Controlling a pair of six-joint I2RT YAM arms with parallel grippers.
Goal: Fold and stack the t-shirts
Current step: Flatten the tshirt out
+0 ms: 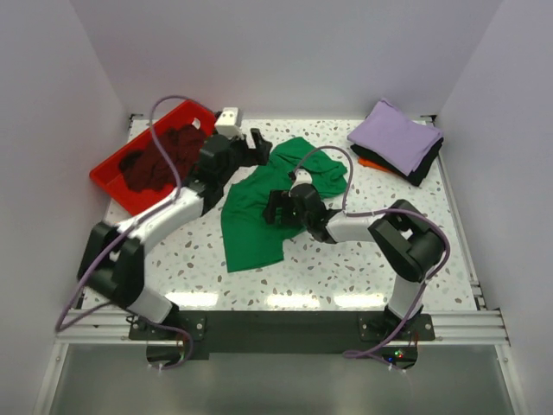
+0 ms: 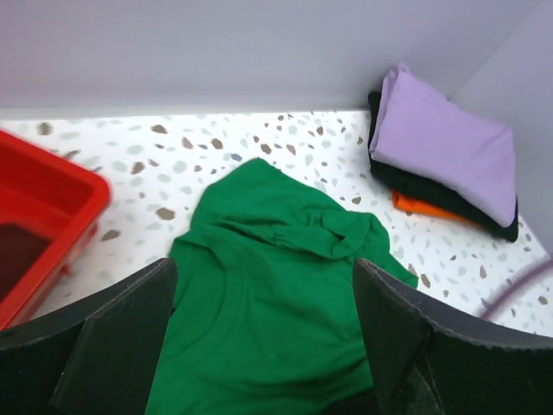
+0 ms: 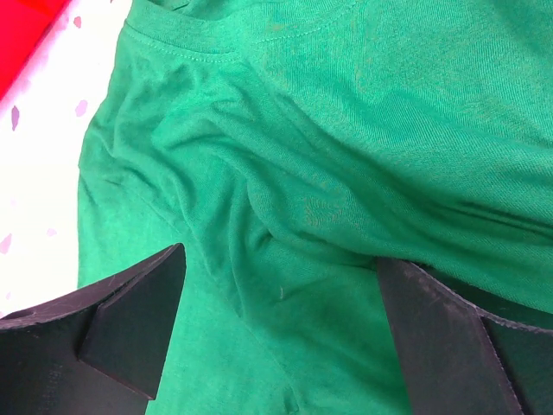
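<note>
Diagonally, the green t-shirt [image 1: 251,229] runs near-left to far-right, both arms' jaws spread wide.

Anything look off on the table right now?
Nothing damaged or spilled. The green t-shirt lies rumpled, its far end bunched over itself. The maroon t-shirt is heaped unfolded in the red tray.

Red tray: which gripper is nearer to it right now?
Left. The left gripper is beside the red tray, near its far corner; the right gripper is farther off, over the green t-shirt.
</note>
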